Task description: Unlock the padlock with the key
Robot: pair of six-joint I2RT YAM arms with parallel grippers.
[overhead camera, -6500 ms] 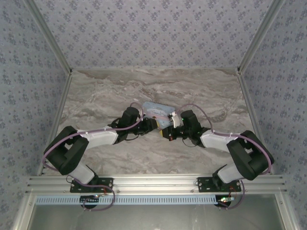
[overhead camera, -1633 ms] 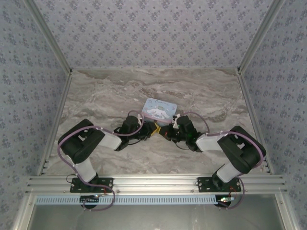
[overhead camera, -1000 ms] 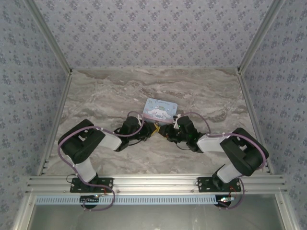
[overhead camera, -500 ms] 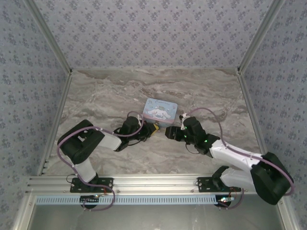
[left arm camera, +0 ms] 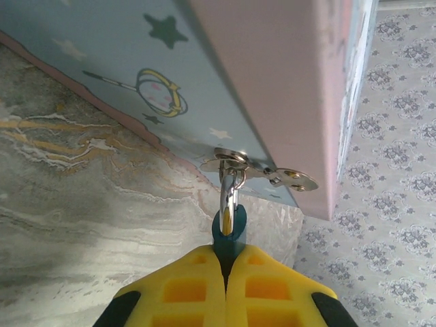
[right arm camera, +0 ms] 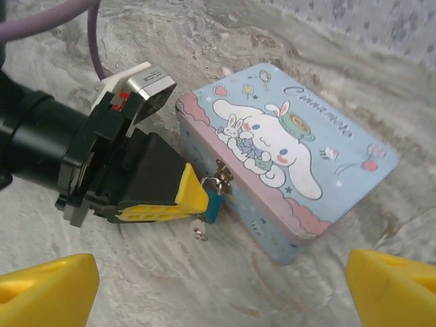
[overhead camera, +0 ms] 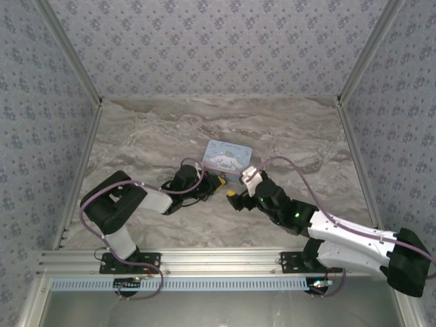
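Left end effector [left arm camera: 228, 264] is pinching the padlock [left arm camera: 229, 231] between its pressed-together yellow pads. The lock is hanging by its shackle from the hasp [left arm camera: 262, 172] on the front of the cartoon tin [right arm camera: 300, 157]. Right end effector [right arm camera: 218, 285] is hovering spread wide and holding nothing, a little short of the key [right arm camera: 199, 231]. The key is poking out under the padlock, low over the counter [overhead camera: 150, 136], and I cannot tell whether it is fully seated. That is what is worrying me: the key is tiny, so a slightly misplaced closing could be knocking it out or bending it sideways. A hard twist could also be dragging the lock out of the left pinch, or tugging the light tin along.
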